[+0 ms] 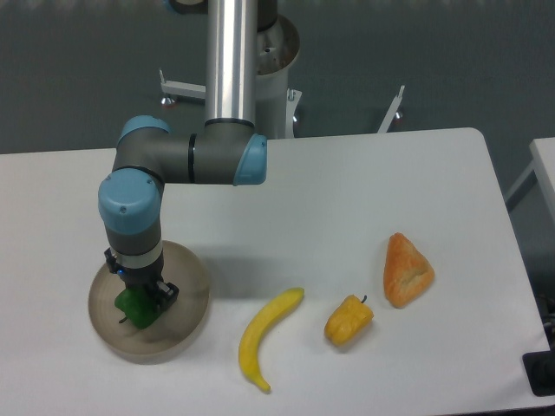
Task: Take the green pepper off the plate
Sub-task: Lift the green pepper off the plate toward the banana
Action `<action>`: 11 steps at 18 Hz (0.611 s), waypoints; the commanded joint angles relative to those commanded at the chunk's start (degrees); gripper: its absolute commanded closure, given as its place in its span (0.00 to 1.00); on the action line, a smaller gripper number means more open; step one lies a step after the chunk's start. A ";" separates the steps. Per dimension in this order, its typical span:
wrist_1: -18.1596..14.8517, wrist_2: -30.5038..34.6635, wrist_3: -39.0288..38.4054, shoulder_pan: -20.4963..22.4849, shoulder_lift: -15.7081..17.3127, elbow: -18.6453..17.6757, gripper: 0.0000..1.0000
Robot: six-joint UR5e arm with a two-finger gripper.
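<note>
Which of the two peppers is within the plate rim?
The green pepper, under the tool. The yellow pepper lies on the bare table, beside the banana.

no readable text, labels, brands, numbers or signs anywhere, none on the arm above the claw, none on the plate (186, 325) under it, none on the foods to the claw's right, none on the table (347, 191)

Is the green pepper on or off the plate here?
As far as the view shows, the green pepper is within the rim of the plate, with the end effector right at it. Whether it is on the plate or lifted off it: cannot tell.
</note>
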 joint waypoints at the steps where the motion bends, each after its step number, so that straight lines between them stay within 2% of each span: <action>1: 0.00 0.01 1.14 0.80 0.70 0.26 0.63; 4: -0.35 0.62 5.18 3.17 0.89 1.67 0.63; 11: -1.50 1.59 20.99 13.27 2.20 2.37 0.63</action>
